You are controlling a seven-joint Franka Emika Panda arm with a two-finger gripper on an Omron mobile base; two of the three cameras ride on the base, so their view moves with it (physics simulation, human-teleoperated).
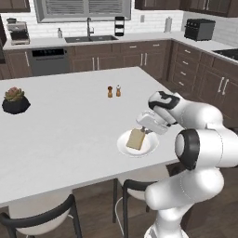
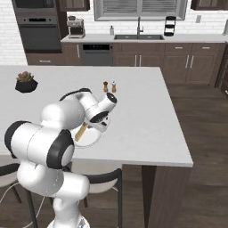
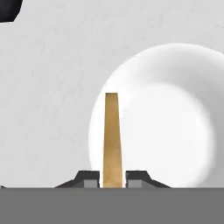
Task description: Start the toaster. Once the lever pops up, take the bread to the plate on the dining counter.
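Note:
My gripper (image 1: 142, 130) is shut on the top edge of the bread (image 1: 136, 139), a tan slice hanging upright over the white plate (image 1: 151, 148). The plate sits near the front edge of the dining counter (image 1: 69, 125). From the right base, the gripper (image 2: 84, 127) holds the bread (image 2: 81, 132) above the plate (image 2: 92, 140), partly behind my arm. In the hand view the bread (image 3: 112, 135) shows edge-on between the gripper (image 3: 112, 179) tips, over the left part of the plate (image 3: 175, 131). The dark toaster (image 1: 199, 29) stands on the far back-right worktop.
Salt and pepper shakers (image 1: 114, 91) stand mid-counter behind the plate. A potted succulent in a black pot (image 1: 15, 100) is at the counter's left. Dark chairs (image 1: 42, 218) are tucked under the front edge. The counter's right edge (image 2: 178, 129) drops to wood floor.

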